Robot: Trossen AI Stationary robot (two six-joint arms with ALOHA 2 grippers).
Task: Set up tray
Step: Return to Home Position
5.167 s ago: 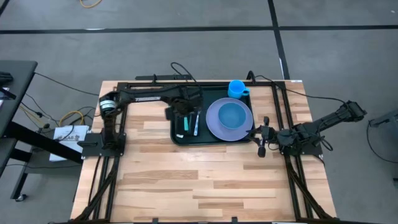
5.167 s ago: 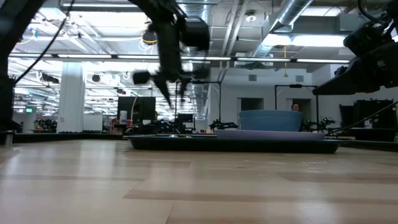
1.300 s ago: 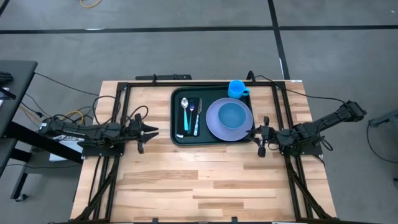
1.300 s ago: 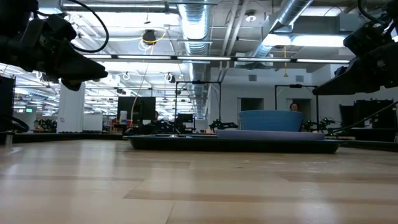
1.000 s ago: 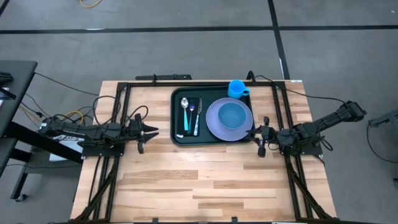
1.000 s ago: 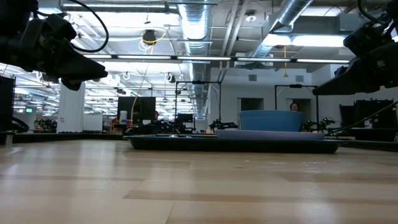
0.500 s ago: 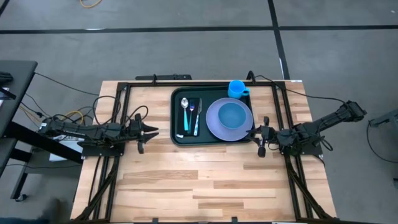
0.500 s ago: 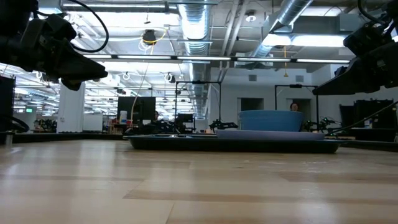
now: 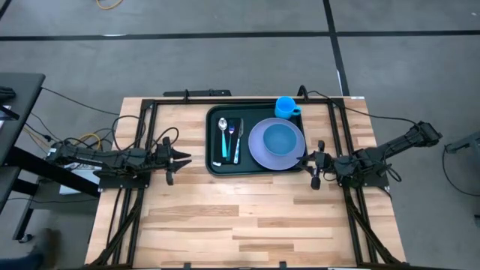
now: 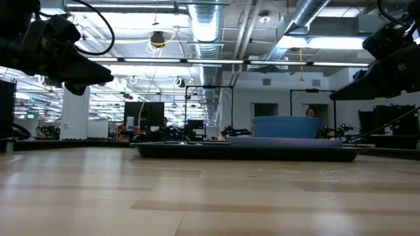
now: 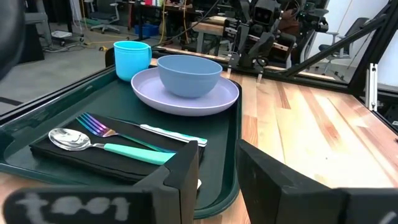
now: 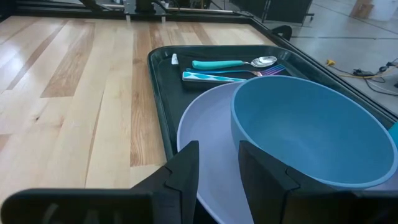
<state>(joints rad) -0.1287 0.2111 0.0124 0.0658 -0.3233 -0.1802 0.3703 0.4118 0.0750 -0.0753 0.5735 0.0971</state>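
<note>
Wooden table (image 9: 225, 217) with the laid tray (image 9: 225, 170) at its far edge: left gripper (image 9: 185, 157) and right gripper (image 9: 304, 160), each empty with fingers slightly parted, should park clear of its rim.

Left end effector (image 9: 183, 158) pulled back off the tray (image 9: 255, 170), parked leftward

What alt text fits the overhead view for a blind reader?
A dark green tray on a table holds cutlery on a black napkin, a purple plate with a blue bowl, and a blue cup. The left gripper and right gripper sit empty either side.
</note>
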